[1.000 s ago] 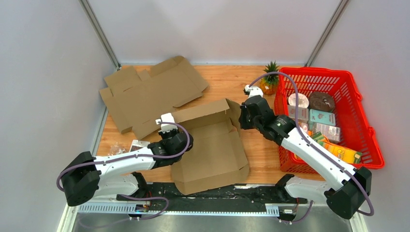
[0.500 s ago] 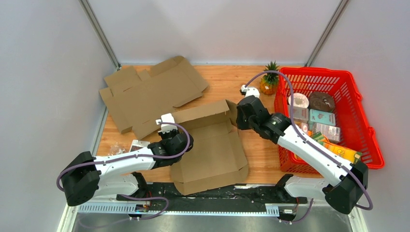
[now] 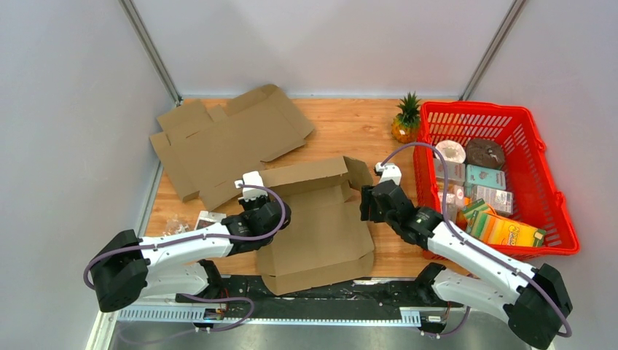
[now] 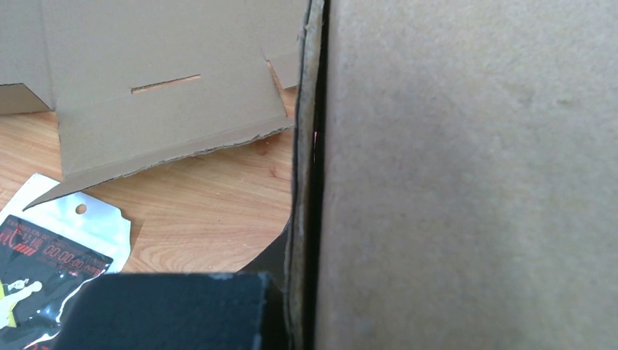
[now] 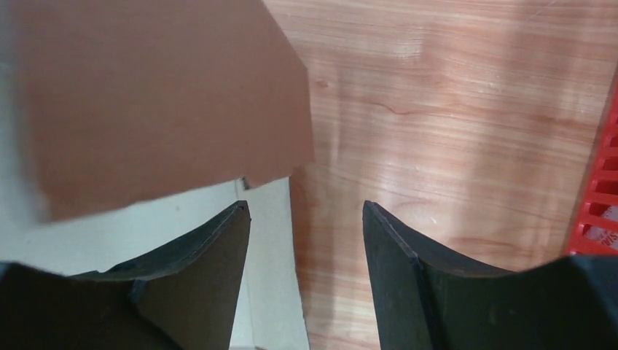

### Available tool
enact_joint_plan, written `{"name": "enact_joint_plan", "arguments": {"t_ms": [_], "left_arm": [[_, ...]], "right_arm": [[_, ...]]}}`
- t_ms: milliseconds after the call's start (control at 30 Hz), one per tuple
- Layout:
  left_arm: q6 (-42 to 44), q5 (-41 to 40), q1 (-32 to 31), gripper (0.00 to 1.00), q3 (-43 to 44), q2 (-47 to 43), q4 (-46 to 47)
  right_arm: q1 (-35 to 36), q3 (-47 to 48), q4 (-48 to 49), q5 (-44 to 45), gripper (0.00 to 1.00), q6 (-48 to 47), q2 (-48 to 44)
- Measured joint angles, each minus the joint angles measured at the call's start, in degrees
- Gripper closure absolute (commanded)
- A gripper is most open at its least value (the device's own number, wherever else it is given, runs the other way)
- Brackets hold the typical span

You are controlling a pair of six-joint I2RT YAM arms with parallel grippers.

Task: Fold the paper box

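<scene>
Cardboard box [image 3: 317,219] is seen half-folded at the near edge of the table [image 3: 350,131], its left wall apparently pinched by the left gripper [image 3: 264,213]; the jaws of the right gripper [image 5: 306,240] are spread just beside its right flap.

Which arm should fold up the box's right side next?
Probably right. The right claw is open and holds nothing, right beside the box's right edge. The left claw is shut on the box's left side, so it is busy.
</scene>
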Motion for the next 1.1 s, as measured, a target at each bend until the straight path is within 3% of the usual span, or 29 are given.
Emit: {"name": "enact_joint_plan", "arguments": {"t_ms": [467,833,1033,1100], "left_arm": [[0.5,0.0,0.0,1.00,-0.1,-0.1,0.3],[1.5,0.0,0.0,1.00,-0.9,-0.1,0.2],[1.6,0.1,0.0,1.00,-0.9,-0.2,0.2],[1.5,0.2,0.0,1.00,-0.9,-0.3,0.4]], "right_arm": [[0.0,-8.9,25.0,6.8,0.51,-2.2,9.9],[2.7,-12.7,31.2,11.5,0.55,-1.7,13.7],[3.7,-13.2,30.1,14.9,0.45,-1.2,11.7],[3.7,-13.2,29.0,15.2,0.51,-1.3,8.9]]}}
